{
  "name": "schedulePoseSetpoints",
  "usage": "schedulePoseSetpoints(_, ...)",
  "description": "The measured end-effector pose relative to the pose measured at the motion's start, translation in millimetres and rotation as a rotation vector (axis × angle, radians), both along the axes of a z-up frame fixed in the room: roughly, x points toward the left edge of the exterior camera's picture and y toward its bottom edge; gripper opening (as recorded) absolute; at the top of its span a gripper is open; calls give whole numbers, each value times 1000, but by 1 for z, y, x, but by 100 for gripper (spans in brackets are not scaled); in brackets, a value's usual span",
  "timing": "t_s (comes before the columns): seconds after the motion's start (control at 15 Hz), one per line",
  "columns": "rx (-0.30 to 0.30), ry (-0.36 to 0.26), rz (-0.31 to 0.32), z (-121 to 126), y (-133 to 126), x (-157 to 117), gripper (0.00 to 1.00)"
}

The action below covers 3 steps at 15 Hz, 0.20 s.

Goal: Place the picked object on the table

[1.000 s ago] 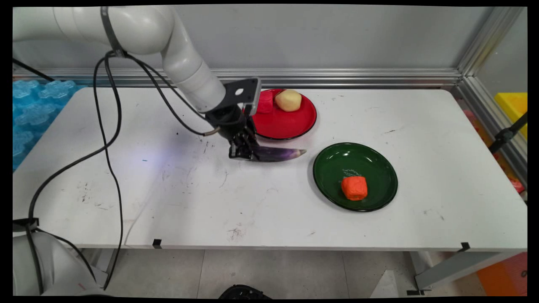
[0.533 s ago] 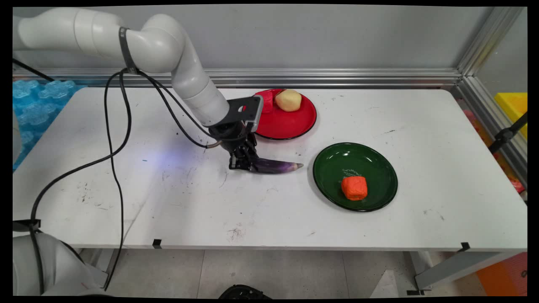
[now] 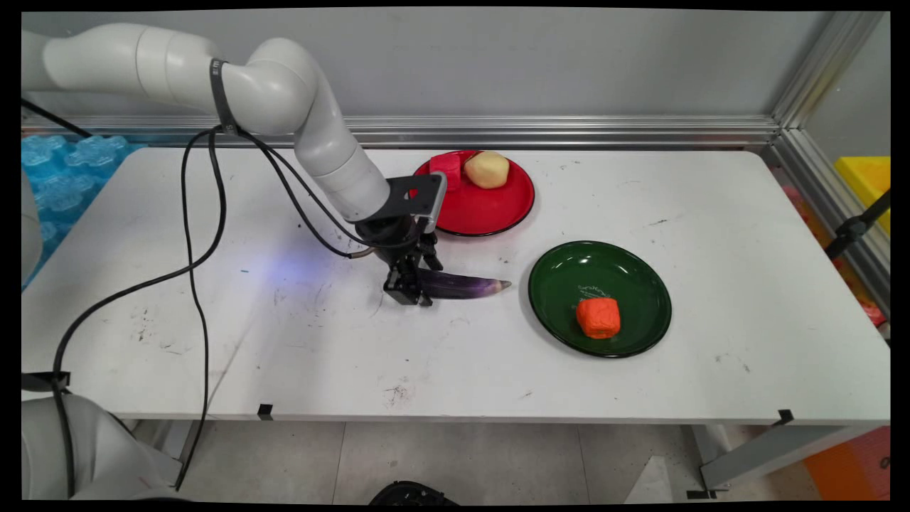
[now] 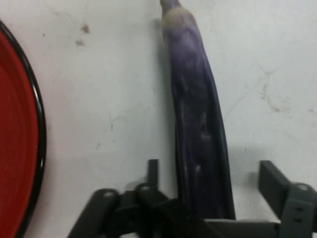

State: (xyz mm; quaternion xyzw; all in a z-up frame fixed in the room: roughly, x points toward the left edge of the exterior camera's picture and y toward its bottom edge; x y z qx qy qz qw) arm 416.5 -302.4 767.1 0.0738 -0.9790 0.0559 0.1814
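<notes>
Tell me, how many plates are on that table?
2. The red plate sits at the table's far side, holding a potato and a red block. The green plate sits nearer, to its right, holding an orange block.

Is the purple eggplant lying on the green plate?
No, the eggplant lies on the white table, left of the green plate.

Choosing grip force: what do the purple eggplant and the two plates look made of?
The long purple eggplant looks like a smooth, slightly glossy plastic or rubber replica, though it could be real. The round red plate and round green plate show shiny highlights and dark rims, suggesting enamelled metal or melamine.
</notes>
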Motion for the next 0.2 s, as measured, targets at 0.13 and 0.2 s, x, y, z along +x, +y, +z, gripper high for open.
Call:
schedulePoseSetpoints(0.13,-4,7,-5,2,0,0,100)
schedulePoseSetpoints(0.2,-7,13,-5,4,0,0,100)
